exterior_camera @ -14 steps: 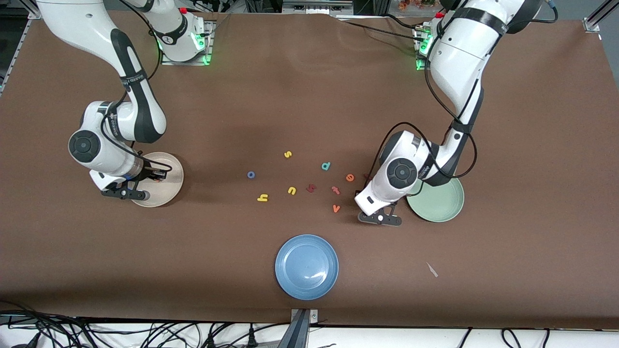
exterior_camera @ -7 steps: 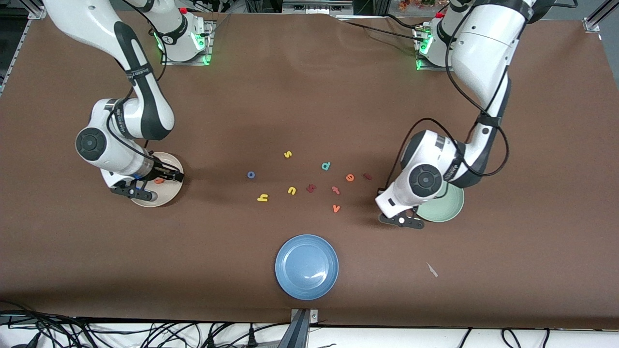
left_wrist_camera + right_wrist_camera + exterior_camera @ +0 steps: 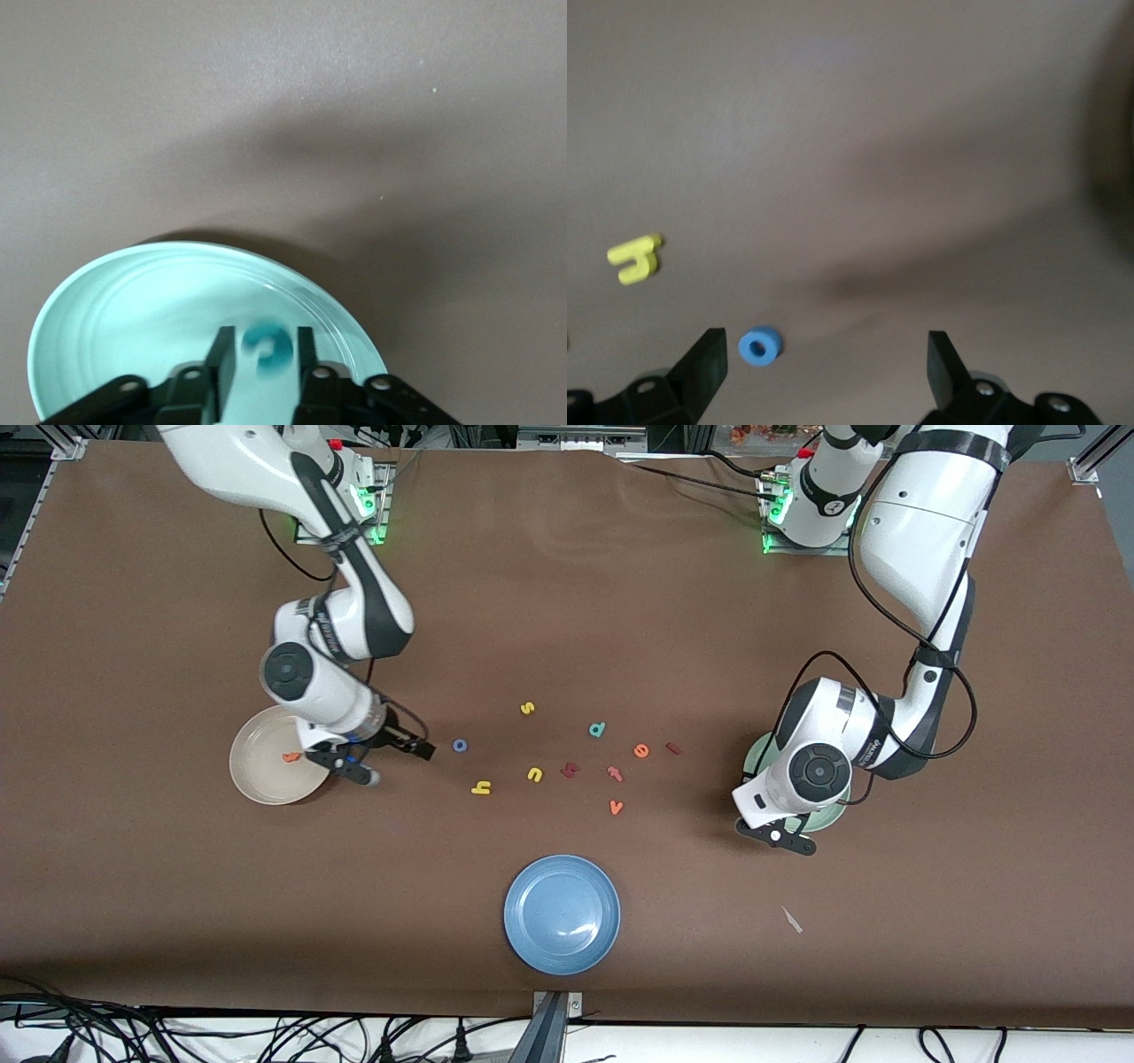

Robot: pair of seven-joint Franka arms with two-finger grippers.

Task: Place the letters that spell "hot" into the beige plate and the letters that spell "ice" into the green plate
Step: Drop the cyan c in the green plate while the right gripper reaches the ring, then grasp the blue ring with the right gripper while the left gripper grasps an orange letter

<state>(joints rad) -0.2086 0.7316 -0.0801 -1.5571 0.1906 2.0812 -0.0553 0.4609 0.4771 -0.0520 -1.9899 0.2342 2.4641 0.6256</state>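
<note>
Right pincer [image 3: 383, 759] hangs between the beige plate [image 3: 257, 775] and the blue o [image 3: 460, 745], jaws wide apart, nothing in them; the right wrist view shows the o just ahead of one finger and the yellow h [image 3: 634, 258] a bit past it. Orange t [image 3: 291, 757] already lies in the beige plate, near its centre, so "hot" is one of three. Left pincer [image 3: 260, 372] is over the green plate [image 3: 115, 310], teal c [image 3: 267, 347] between its fingers [image 3: 221, 359]; jaws are partly parted and I cannot tell if they grip it or have let go. Plate sits toward the left arm's end of the bench. Orange e [image 3: 641, 750] and dark red i [image 3: 673, 748] lie on the bench mid-area, side by side, i closer to the green plate. Decoys stay put: teal d [image 3: 597, 730], yellow u [image 3: 534, 774], yellow s [image 3: 527, 708], orange v [image 3: 616, 807], red-orange t [image 3: 613, 772], blue plate [image 3: 562, 914] by the bench's front edge. Step in hand, as I read it: c drop-off on the left, approach to o on the right. Next: right pincer centers over the o, descends, pinches; left clears the plate, goes for the i.
</note>
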